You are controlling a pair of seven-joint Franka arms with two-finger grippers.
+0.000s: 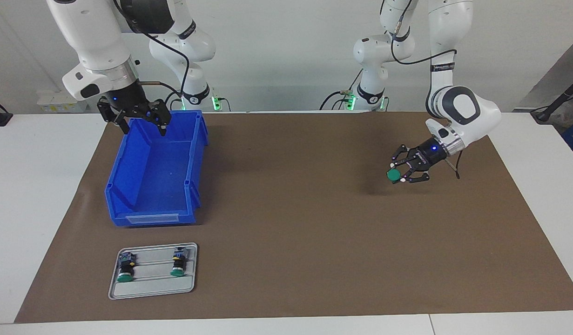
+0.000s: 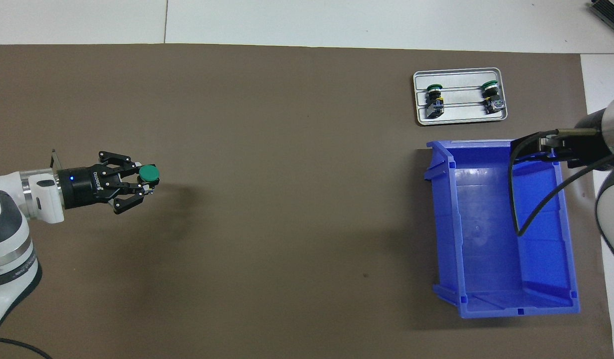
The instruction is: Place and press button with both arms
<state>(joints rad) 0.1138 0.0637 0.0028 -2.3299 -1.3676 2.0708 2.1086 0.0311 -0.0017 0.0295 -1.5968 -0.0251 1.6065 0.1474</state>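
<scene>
The button (image 1: 394, 175) is grasped by the left end effector (image 1: 400, 173) above the counter (image 1: 291, 195); the right end effector (image 1: 143, 125) is held released over the blue bin (image 1: 156, 186).

the green-capped button (image 1: 394, 175) is held above the brown mat, clamped in the left end effector (image 1: 400, 173).

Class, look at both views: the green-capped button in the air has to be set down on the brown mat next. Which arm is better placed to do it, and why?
The left arm. Its left gripper already holds the button above the brown mat. The right gripper hangs open over the blue bin, holding nothing.
</scene>
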